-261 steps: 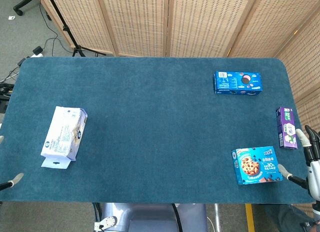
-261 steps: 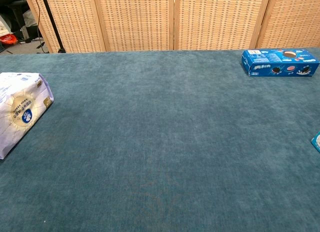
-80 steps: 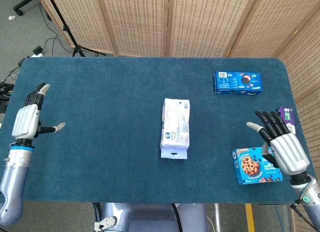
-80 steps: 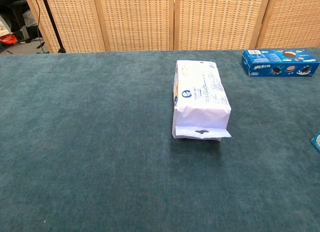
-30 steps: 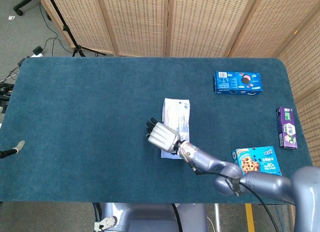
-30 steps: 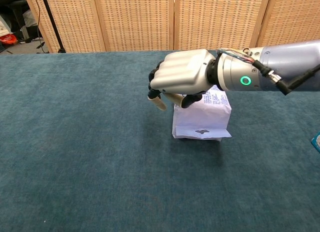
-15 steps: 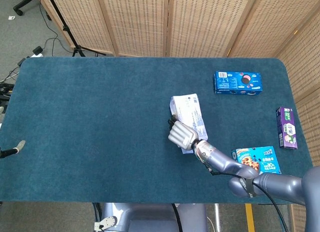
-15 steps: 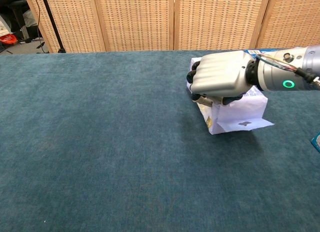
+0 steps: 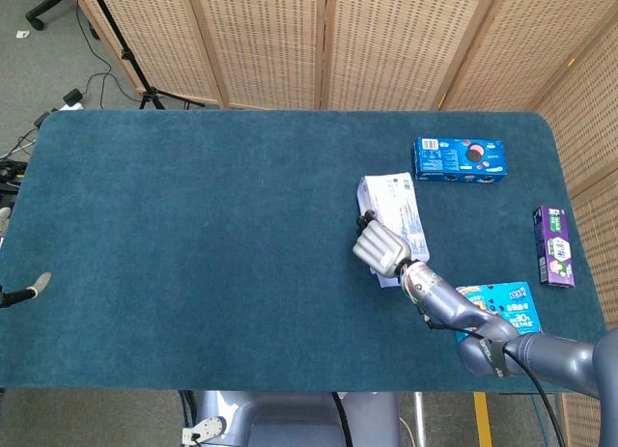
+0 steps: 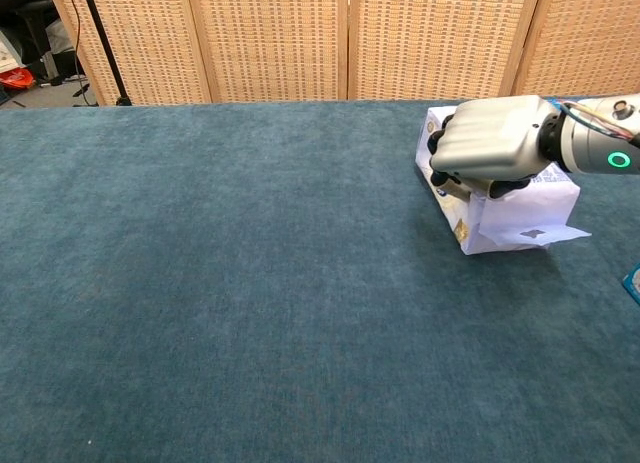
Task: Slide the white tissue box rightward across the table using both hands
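Observation:
The white tissue box (image 9: 396, 210) lies right of the table's middle, turned a little off square, its flap end toward me (image 10: 530, 218). My right hand (image 9: 379, 244) presses against the box's near left side with fingers curled in, its back showing in the chest view (image 10: 495, 143). The forearm runs off toward the lower right. Of my left hand (image 9: 35, 283) only a fingertip shows at the table's far left edge, far from the box; how its fingers lie is hidden.
A blue sandwich-cookie box (image 9: 460, 159) lies just beyond the tissue box at the back right. A purple carton (image 9: 553, 245) lies by the right edge, and a blue chocolate-chip cookie box (image 9: 502, 307) at the front right. The teal table (image 9: 193, 225) stretches bare leftward.
The tissue box has slid rightward from the table's middle and turned slightly, with my right hand pressed to its left side moving along. The left hand stayed at the far left edge.

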